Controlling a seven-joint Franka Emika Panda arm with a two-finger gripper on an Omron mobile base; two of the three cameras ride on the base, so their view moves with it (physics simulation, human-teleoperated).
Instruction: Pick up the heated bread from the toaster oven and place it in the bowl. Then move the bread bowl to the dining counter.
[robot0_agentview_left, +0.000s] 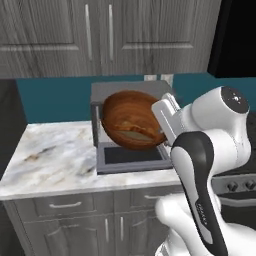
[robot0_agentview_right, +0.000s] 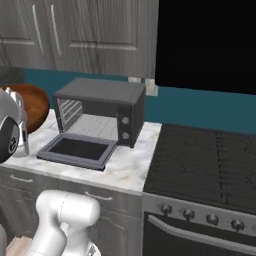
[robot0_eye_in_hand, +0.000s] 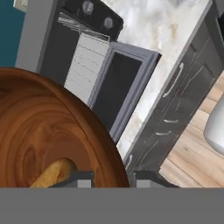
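Now, pincer: the gripper is clenching the rim of the bowl, its jaws standing only slightly apart, one dark fingertip showing inside the wall and the other outside it.
Bowl: it is hanging off the worktop, tilted so its hollow is facing the left base camera, in front of the toaster oven and to the left of the dropped door.
Bread: a golden-brown piece is lying low inside the bowl, against the wall near the gripped rim; in the hand view it is showing just beside the inner fingertip.
Oven: it is standing open on the marble worktop, the door lying flat toward the front edge, the wire rack showing bare inside, the knobs sitting on its right side.
Edges: the door's front edge is reaching close to the worktop's edge; the bowl's lower rim is hanging near the door without touching it, as far as the views are showing.
Open room: bare marble is stretching to the left of the oven out to the counter's corner; to the right a narrow strip of marble is lying between the oven and the stove.
Overhead: grey wall cabinets are hanging above the oven, well apart from the bowl.
Below: wooden floor is showing beside the grey drawers.
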